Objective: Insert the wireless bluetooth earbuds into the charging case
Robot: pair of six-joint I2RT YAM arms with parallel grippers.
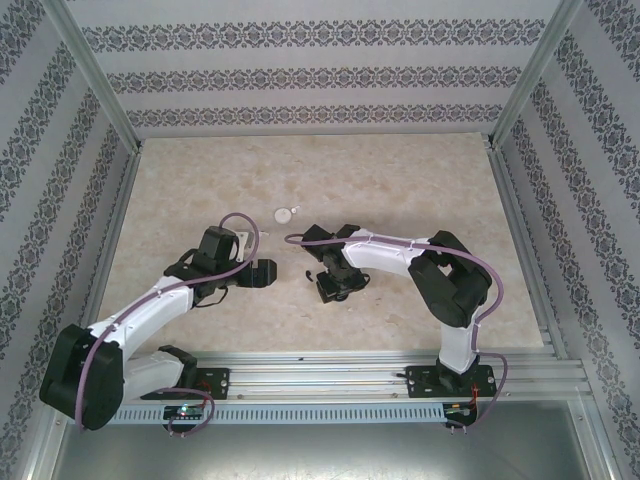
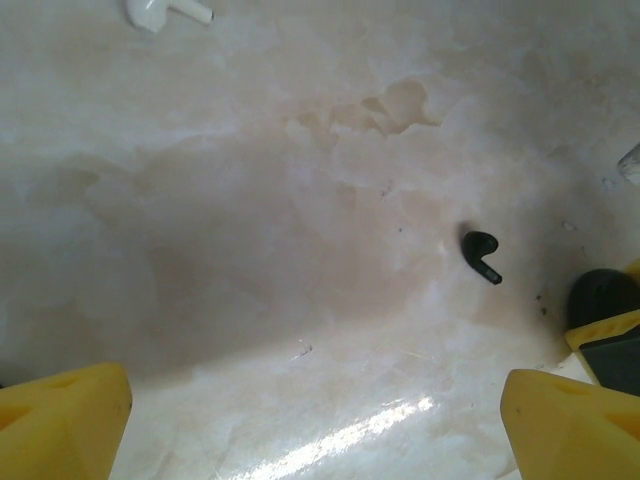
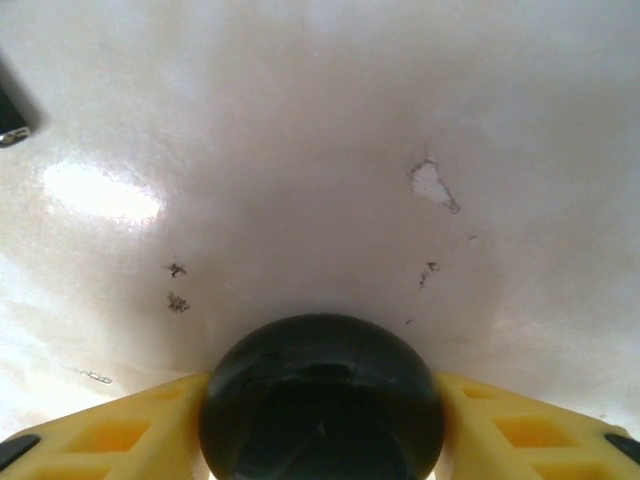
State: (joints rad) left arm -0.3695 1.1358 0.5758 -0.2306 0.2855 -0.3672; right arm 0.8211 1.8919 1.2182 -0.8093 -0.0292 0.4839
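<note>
A black earbud (image 2: 482, 255) lies on the marble table between the two grippers, also seen as a small dark speck (image 1: 303, 272). A white earbud (image 2: 165, 12) lies farther off. My left gripper (image 2: 318, 410) is open just short of the black earbud, with nothing between its yellow fingers (image 2: 65, 410). My right gripper (image 3: 320, 400) is closing on a round black charging case (image 3: 320, 385); both yellow fingers touch its sides. From above, the left gripper (image 1: 262, 275) and right gripper (image 1: 335, 285) are side by side mid-table. The case's edge (image 2: 603, 297) also shows in the left wrist view.
A white round puck (image 1: 286, 213) sits on the table behind the grippers, with a small white earbud (image 1: 297, 208) beside it. Patterned walls and metal rails enclose the table (image 1: 400, 180) on three sides.
</note>
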